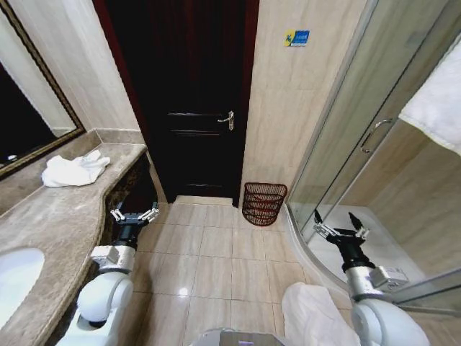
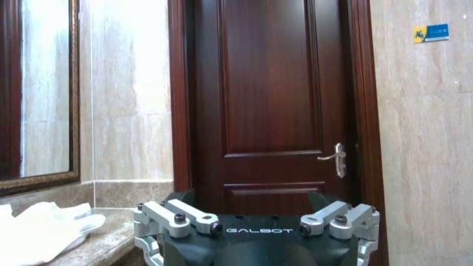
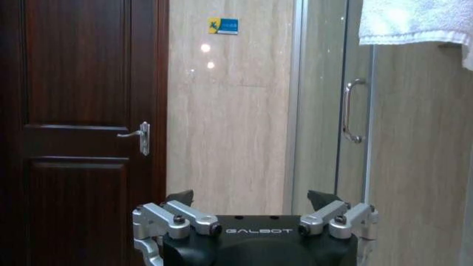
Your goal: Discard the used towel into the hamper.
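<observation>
From the head camera, the dark reddish-brown openwork woven hamper [image 1: 263,203] stands on the beige tiled floor [image 1: 216,252] against the marble wall, just beside the dark wooden door [image 1: 191,94] on the side of its silver lever handle [image 1: 228,120]. A crumpled white towel [image 1: 74,170] lies on the brown marble table [image 1: 65,209] at the end near the door, near the dark-framed mirror [image 1: 29,108], with the rim of a white basin [image 1: 18,277] nearer the robot. The left end effector [image 1: 134,215] hangs low beside the table edge, facing the door, its fingers spread wide and holding nothing. The right end effector [image 1: 341,231] hangs on the far side of the hamper from the door, by the glass shower enclosure [image 1: 374,144], fingers likewise spread wide and empty. A second white towel [image 1: 436,101] hangs at the shower. In the left wrist view, the left end effector [image 2: 258,221] points at the door [image 2: 270,100], its fingers held wide apart around nothing; the white towel [image 2: 41,233] rests on the table [image 2: 107,235] beside the door frame, below the mirror [image 2: 44,88]. In the right wrist view, the right end effector [image 3: 255,219] is wide open and empty, facing the marble wall between the door [image 3: 81,111] and the shower door with its chrome handle [image 3: 349,111]; a blue and yellow sign [image 3: 223,25] sits high on that wall, and the hanging white towel [image 3: 414,22] shows farther from the door.
</observation>
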